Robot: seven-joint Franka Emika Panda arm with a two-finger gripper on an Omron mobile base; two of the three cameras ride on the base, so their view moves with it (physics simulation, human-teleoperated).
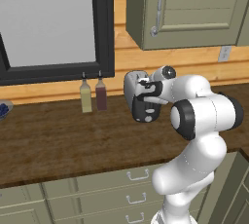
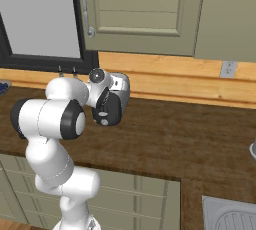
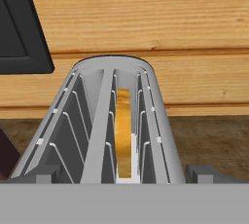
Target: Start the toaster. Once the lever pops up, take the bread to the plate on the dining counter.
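White arm segments, rounded and glossy with dark joints, are seen nearest the base cameras, reaching forward over a dark wood-grain counter (image 1: 58,140) with olive-green drawers beneath. Behind it, honey-coloured plank wall and a black-framed window (image 1: 104,28) are seen, with two small bottles (image 1: 93,96) standing below the frame. The toaster (image 1: 130,91), small, rounded and silver-grey, stands on the counter against the wall, its black end panel turned toward the arm. The gripper (image 3: 124,177) is held right at the toaster's near end, fingers spread fully apart and nothing gripped. Within the toaster's right-hand slot, the bread (image 3: 123,135) is seated upright, a thin golden-tan slice between wire guides. The lever cannot be made out. For a clean start, one fingertip should be set on the lever and pressed straight down along the panel, the round knob being avoided.
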